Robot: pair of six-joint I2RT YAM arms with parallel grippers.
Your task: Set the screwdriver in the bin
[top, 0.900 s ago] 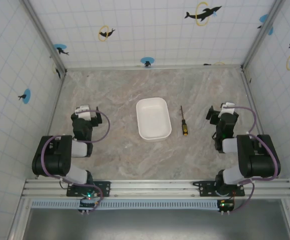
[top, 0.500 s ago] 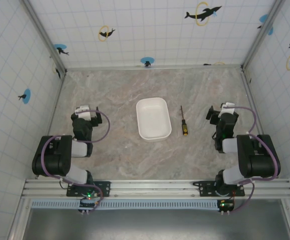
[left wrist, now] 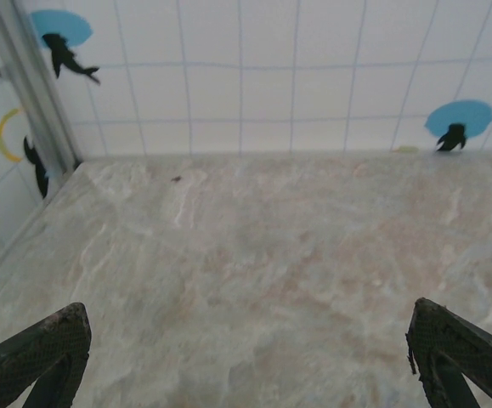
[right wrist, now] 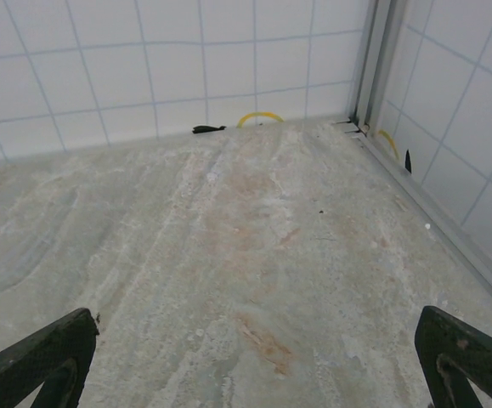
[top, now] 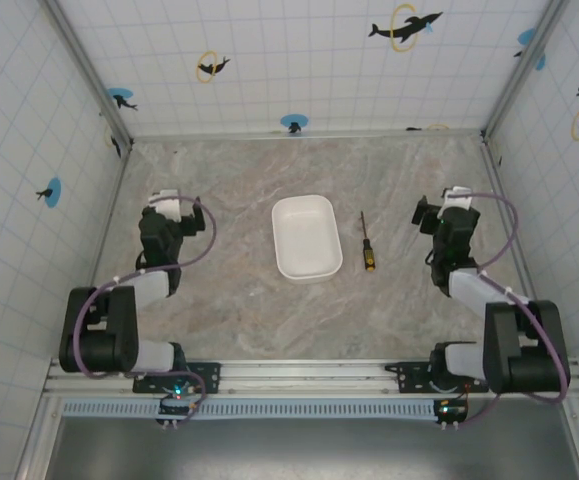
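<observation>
Screwdriver [top: 366,243] on table [top: 239,300] just beside bin [top: 306,237] — not touching, left jaws spread, right jaws spread.

Nothing legible in any view, no lettering, digits, labels or brand marks resolved. Closest to signs: dolphin-in-yellow-ring decal [top: 406,27] near the top right corner of the back wall tiles [top: 299,60], dolphin-on-blue-disc decal [top: 121,97] by their left edge. Purely pictorial, black silhouettes, no caption on either.
</observation>
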